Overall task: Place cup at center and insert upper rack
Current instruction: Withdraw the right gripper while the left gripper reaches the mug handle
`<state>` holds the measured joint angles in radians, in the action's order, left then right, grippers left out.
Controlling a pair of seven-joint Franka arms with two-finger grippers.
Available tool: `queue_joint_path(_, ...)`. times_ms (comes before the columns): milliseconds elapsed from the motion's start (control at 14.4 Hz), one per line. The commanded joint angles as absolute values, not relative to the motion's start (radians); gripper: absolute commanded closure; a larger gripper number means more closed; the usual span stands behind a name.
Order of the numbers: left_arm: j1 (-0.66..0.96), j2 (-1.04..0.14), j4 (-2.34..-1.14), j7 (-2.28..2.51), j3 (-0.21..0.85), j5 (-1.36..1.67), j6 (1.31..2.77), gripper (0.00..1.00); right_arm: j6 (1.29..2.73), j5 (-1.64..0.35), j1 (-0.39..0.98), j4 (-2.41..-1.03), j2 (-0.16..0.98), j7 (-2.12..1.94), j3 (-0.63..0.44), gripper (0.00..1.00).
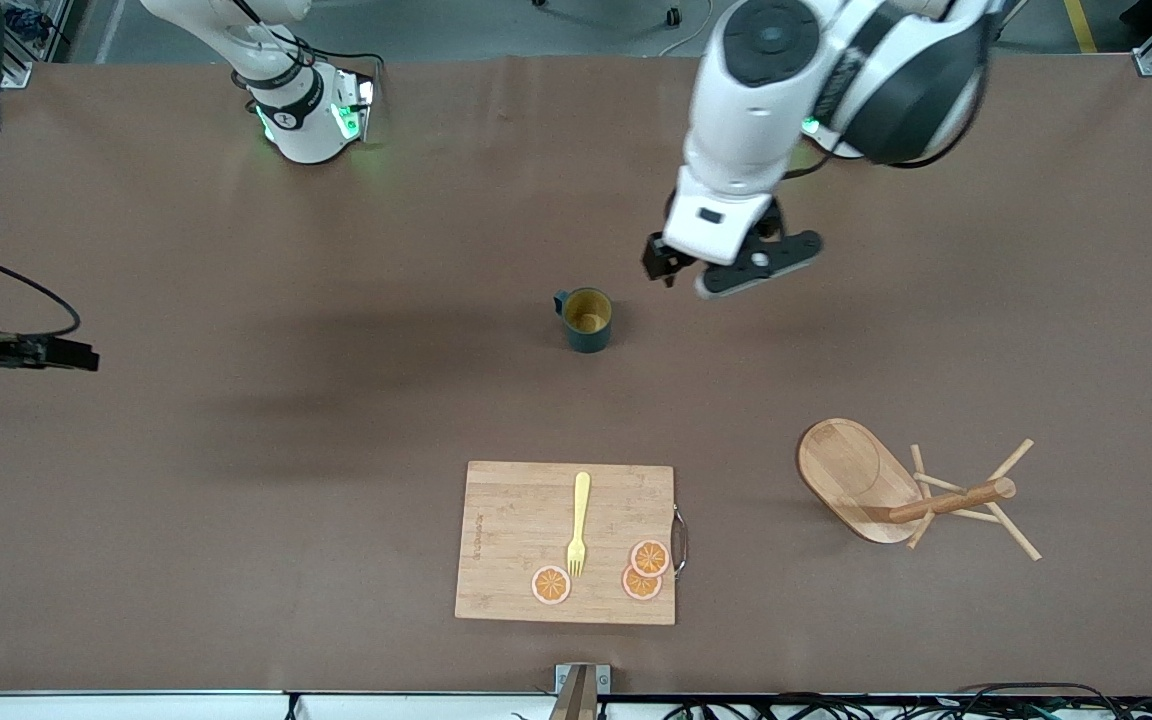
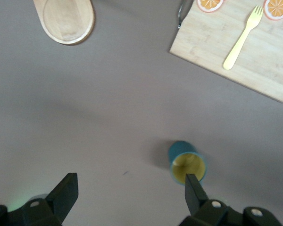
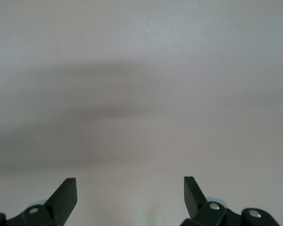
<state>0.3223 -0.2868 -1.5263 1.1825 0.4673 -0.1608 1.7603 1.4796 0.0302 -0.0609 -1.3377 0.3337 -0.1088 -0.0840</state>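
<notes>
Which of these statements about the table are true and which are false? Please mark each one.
1. The cup stands upright on the table. True.
2. The mug tree stands upright on its base. False: it lies on its side, the oval base on edge.
3. The yellow fork lies on the cutting board. True.
4. The left gripper holds the cup. False: it is open and empty, in the air beside the cup.
5. Three orange slices lie on the cutting board. True.
6. The right gripper is shut. False: it is open over bare table.
</notes>
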Motion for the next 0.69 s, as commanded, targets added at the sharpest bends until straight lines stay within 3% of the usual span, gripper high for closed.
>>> queue_joint_path(0,0.467,-0.478,-1.369,1.381,0.46,-0.282,1.776,0.0,1.443,0.043,-0.116,-1.304,0.316,-0.141,-0.058,0.0)
queue_joint_path(347,0.693,-0.653,-1.321,1.745,0.425,-0.486,1.859,0.0,1.454,0.045,-0.12,-1.258,0.322,-0.141,-0.055,0.0)
queue_joint_path(625,0.9,-0.748,-1.321,1.94,0.284,-0.537,1.865,0.0,1.413,0.034,-0.11,-1.256,0.313,-0.132,-0.051,0.0)
